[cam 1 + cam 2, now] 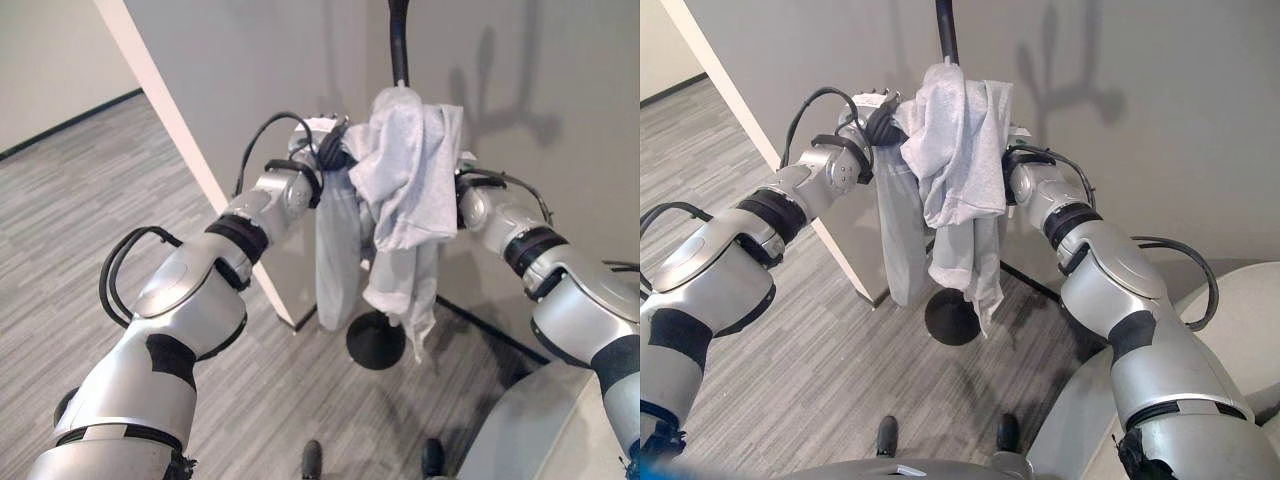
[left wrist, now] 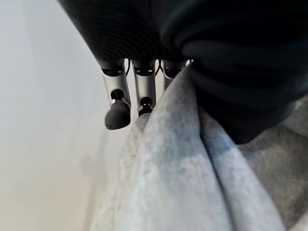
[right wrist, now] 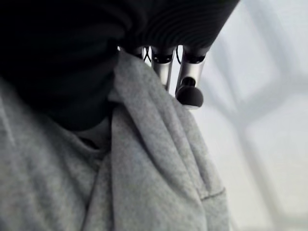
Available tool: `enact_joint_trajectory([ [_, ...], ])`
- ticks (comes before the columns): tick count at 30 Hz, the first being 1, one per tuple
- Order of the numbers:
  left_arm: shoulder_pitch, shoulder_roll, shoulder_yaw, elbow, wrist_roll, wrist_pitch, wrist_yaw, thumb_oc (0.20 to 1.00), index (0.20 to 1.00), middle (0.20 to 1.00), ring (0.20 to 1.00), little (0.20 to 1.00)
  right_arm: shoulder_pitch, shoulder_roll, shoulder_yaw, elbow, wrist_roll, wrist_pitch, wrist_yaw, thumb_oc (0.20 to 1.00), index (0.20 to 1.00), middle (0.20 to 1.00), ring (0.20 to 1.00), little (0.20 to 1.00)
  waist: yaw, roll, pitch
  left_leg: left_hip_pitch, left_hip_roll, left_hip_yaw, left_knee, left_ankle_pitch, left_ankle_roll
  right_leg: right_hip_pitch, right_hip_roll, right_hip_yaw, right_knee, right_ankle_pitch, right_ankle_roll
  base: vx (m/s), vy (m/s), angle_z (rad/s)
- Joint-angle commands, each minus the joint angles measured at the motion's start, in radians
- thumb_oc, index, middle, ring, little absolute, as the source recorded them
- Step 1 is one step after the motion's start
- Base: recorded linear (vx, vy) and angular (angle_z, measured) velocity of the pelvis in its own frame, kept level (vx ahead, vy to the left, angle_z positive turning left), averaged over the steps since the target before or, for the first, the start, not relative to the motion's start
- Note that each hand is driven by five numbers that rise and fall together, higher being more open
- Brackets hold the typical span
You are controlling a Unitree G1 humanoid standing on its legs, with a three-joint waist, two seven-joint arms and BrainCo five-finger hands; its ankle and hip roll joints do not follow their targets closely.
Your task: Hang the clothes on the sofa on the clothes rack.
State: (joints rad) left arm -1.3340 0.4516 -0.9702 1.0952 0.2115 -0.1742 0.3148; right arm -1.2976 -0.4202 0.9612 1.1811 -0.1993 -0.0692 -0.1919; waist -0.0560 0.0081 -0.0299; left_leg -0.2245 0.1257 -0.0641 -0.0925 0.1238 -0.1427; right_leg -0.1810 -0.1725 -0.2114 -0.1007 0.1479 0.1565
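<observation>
Grey garment (image 1: 410, 170) drapes the black clothes rack pole (image 1: 399, 40); left hand (image 2: 139, 91) and right hand (image 3: 168, 67) clamp its folds; judged: seat it securely, then release

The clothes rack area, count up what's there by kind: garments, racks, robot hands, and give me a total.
Grey garments: 1, the grey garment bunched against the rack pole, as far as the folds show
Clothes racks: 1, the clothes rack, black pole on a round base
Robot hands: 2, the left hand and the right hand, each with fingers curled on the cloth
Total: 4
</observation>
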Motion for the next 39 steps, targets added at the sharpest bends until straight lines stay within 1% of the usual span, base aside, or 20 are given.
enact_joint_trajectory([
  [1, -0.061, 0.038, 0.045, 0.135, -0.028, 0.011, -0.006, 1.000, 1.000, 1.000, 1.000, 1.000, -0.062, -0.060, -0.011, 0.082, -0.025, 0.001, -0.017, 0.906, 0.906, 0.906, 0.906, 0.906, 0.032, -0.004, 0.035, 0.012, -0.068, 0.041, 0.005, -0.026, 0.023, -0.047, -0.012, 0.059, 0.013, -0.037, 0.094, 0.00, 0.000, 0.00],
  [2, -0.058, 0.037, 0.047, 0.133, -0.031, 0.011, -0.008, 1.000, 1.000, 1.000, 1.000, 1.000, -0.062, -0.059, -0.013, 0.082, -0.023, 0.001, -0.019, 1.000, 1.000, 1.000, 1.000, 1.000, 0.033, -0.005, 0.035, 0.013, -0.067, 0.042, 0.005, -0.026, 0.023, -0.048, -0.013, 0.059, 0.013, -0.037, 0.095, 0.00, 0.000, 0.00],
  [21, -0.046, 0.028, 0.060, 0.125, -0.031, 0.009, -0.009, 1.000, 1.000, 1.000, 1.000, 1.000, -0.032, -0.053, -0.028, 0.070, -0.028, -0.003, -0.025, 1.000, 1.000, 1.000, 1.000, 1.000, 0.039, -0.014, 0.024, 0.029, -0.064, 0.045, 0.005, -0.033, 0.025, -0.029, -0.016, 0.054, 0.013, -0.042, 0.093, 0.00, 0.000, 0.00],
  [31, -0.042, 0.026, 0.063, 0.122, -0.026, 0.009, -0.012, 1.000, 1.000, 1.000, 1.000, 1.000, -0.019, -0.062, -0.034, 0.068, -0.029, -0.005, -0.026, 1.000, 1.000, 1.000, 1.000, 1.000, 0.040, -0.015, 0.020, 0.033, -0.063, 0.047, 0.005, -0.034, 0.025, -0.026, -0.016, 0.053, 0.013, -0.044, 0.092, 0.00, 0.000, 0.00],
  [32, -0.034, 0.033, 0.067, 0.116, -0.030, 0.006, -0.012, 1.000, 1.000, 1.000, 1.000, 1.000, -0.007, -0.077, -0.050, 0.062, -0.011, -0.006, -0.031, 1.000, 1.000, 1.000, 1.000, 1.000, 0.037, -0.015, 0.018, 0.037, -0.062, 0.049, 0.005, -0.036, 0.026, -0.022, -0.015, 0.054, 0.013, -0.045, 0.093, 0.00, 0.000, 0.00],
  [34, -0.034, 0.033, 0.067, 0.116, -0.030, 0.006, -0.012, 1.000, 1.000, 1.000, 1.000, 1.000, -0.007, -0.077, -0.050, 0.062, -0.011, -0.006, -0.031, 1.000, 1.000, 1.000, 1.000, 1.000, 0.037, -0.015, 0.018, 0.037, -0.062, 0.049, 0.005, -0.036, 0.026, -0.022, -0.015, 0.054, 0.013, -0.045, 0.093, 0.00, 0.000, 0.00],
  [35, -0.026, 0.050, 0.083, 0.102, -0.052, 0.003, -0.004, 1.000, 1.000, 1.000, 1.000, 1.000, 0.006, -0.103, -0.093, 0.042, 0.047, -0.008, -0.047, 1.000, 1.000, 1.000, 1.000, 1.000, 0.034, -0.014, 0.016, 0.041, -0.061, 0.050, 0.005, -0.038, 0.027, -0.019, -0.014, 0.055, 0.013, -0.046, 0.093, 0.00, 0.000, 0.00],
  [37, -0.014, 0.077, 0.108, 0.066, -0.090, -0.003, 0.007, 1.000, 1.000, 1.000, 1.000, 1.000, 0.032, -0.130, -0.149, 0.015, 0.127, -0.016, -0.064, 1.000, 1.000, 1.000, 1.000, 1.000, 0.033, -0.013, 0.018, 0.052, -0.059, 0.054, 0.005, -0.043, 0.027, -0.010, -0.013, 0.056, 0.013, -0.049, 0.093, 0.02, 0.009, 0.00],
  [39, 0.008, 0.136, 0.157, -0.014, -0.148, -0.020, 0.031, 1.000, 1.000, 1.000, 1.000, 1.000, 0.069, -0.164, -0.218, -0.041, 0.215, -0.036, -0.085, 1.000, 1.000, 1.000, 1.000, 1.000, 0.034, -0.014, 0.013, 0.054, -0.060, 0.054, 0.005, -0.046, 0.028, -0.008, -0.014, 0.056, 0.013, -0.049, 0.094, 0.04, 0.015, -0.03],
])
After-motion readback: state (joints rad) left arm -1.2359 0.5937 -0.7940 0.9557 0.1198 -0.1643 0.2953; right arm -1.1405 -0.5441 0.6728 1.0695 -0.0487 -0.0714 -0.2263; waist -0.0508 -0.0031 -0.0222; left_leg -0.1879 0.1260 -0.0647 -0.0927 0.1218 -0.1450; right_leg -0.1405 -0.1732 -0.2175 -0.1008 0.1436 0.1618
